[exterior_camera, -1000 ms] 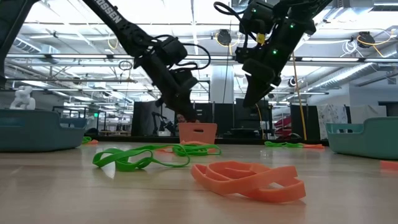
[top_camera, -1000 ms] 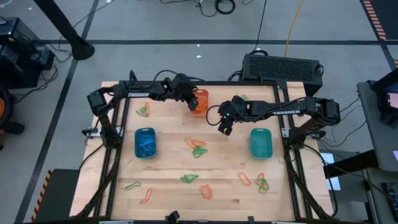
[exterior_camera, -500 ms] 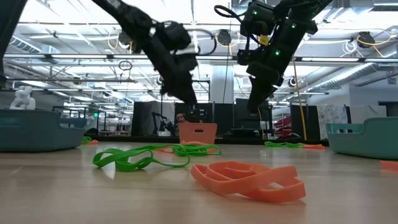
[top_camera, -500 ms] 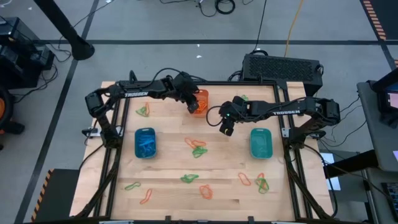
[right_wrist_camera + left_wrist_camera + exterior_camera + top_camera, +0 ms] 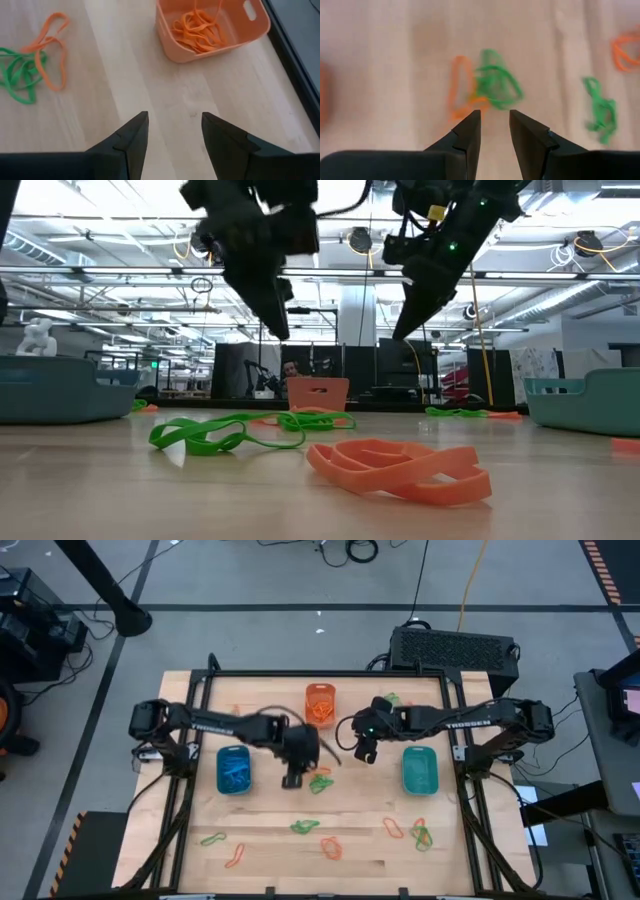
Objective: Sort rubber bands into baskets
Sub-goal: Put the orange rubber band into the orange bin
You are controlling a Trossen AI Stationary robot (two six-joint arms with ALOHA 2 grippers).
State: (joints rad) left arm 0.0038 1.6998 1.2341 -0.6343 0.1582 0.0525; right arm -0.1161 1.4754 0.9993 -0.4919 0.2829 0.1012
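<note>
My left gripper (image 5: pixel 293 778) hangs open and empty above the table's middle, just left of a heap of orange and green rubber bands (image 5: pixel 485 90) that lies flat on the wood. My right gripper (image 5: pixel 365 752) hangs open and empty right of the middle, with the orange basket (image 5: pixel 215 25) beyond it at the far edge; orange bands (image 5: pixel 197 30) lie in that basket. The blue basket (image 5: pixel 233 770) stands at the left and the teal basket (image 5: pixel 419 770) at the right. In the low view both grippers (image 5: pixel 280 330) (image 5: pixel 405 330) are well above the table.
More loose bands lie along the near side: green (image 5: pixel 212 838), orange (image 5: pixel 236 856), a green and orange pair (image 5: pixel 305 826), orange (image 5: pixel 330 846), and a heap at near right (image 5: pixel 420 835). A dark frame (image 5: pixel 300 673) rims the table. A black box (image 5: pixel 455 645) stands behind it.
My left gripper has swung away from the orange basket at the far edge toward the table's middle and near side. It has tipped more steeply downward and now hangs by the central heap of bands. Its fingers stay apart. My right gripper has kept its place.
</note>
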